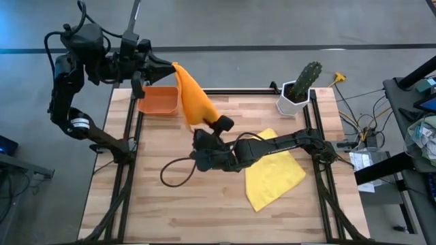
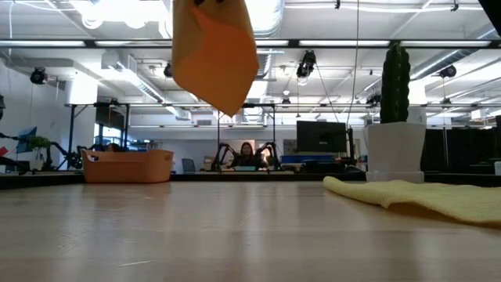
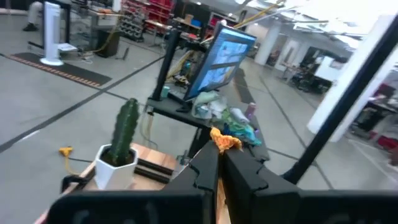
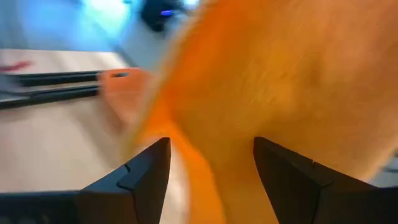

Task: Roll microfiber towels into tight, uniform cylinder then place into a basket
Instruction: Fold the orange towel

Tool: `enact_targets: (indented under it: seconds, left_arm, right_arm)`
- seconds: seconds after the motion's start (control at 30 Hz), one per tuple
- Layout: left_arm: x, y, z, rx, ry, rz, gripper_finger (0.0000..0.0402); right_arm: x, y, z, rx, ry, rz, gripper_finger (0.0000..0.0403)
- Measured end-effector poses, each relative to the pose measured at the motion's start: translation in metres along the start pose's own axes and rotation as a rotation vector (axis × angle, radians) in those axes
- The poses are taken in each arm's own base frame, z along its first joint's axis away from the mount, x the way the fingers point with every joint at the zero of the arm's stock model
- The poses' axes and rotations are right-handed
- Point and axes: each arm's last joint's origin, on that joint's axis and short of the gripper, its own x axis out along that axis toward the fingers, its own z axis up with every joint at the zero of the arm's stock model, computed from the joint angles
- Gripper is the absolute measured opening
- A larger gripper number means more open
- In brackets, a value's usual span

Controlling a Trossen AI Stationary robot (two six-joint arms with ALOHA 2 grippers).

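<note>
The orange towel (image 1: 192,95) hangs from my left gripper (image 1: 170,68), which is shut on it high above the table's far left, beside the red-orange basket (image 1: 159,100). In the low view the orange towel (image 2: 213,55) hangs clear of the table. My right gripper (image 1: 206,131) is open at the towel's lower part. In the right wrist view its two fingers (image 4: 140,171) stand apart with the orange cloth (image 4: 280,81) between them. The yellow towel (image 1: 272,173) lies flat on the table under the right arm. My left gripper pinches a corner of the orange towel (image 3: 224,142) between its two shut fingers, and only a small tuft shows past their tips. The towel hangs below the gripper, slack and clear of the table. I cannot tell whether my right gripper touches the towel.
A white hexagonal pot with a green cactus (image 1: 300,88) stands at the far right. A black cable loop (image 1: 178,173) on my right arm hangs above the table left of centre. Black frame rails (image 1: 126,163) run along the table's sides. A person (image 2: 247,153) sits in the room beyond.
</note>
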Motion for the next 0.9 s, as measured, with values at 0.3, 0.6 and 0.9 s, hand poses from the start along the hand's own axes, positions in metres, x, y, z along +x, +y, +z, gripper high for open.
enact_targets:
  seconds: [0.3,0.6,0.9]
  left_arm:
    - [-0.002,-0.001,0.0,0.005,0.009,-0.03,0.0]
    - [-0.015,-0.004,0.001,0.057,-0.003,-0.033,0.0]
    - [-0.03,-0.007,-0.003,0.091,0.036,-0.027,0.0]
  right_arm:
    - [0.002,-0.012,0.009,-0.046,-0.013,-0.129,0.0226]
    - [-0.011,-0.042,0.035,0.006,-0.042,-0.307,0.0226]
    - [-0.031,-0.09,0.054,0.096,-0.063,-0.336,0.0226]
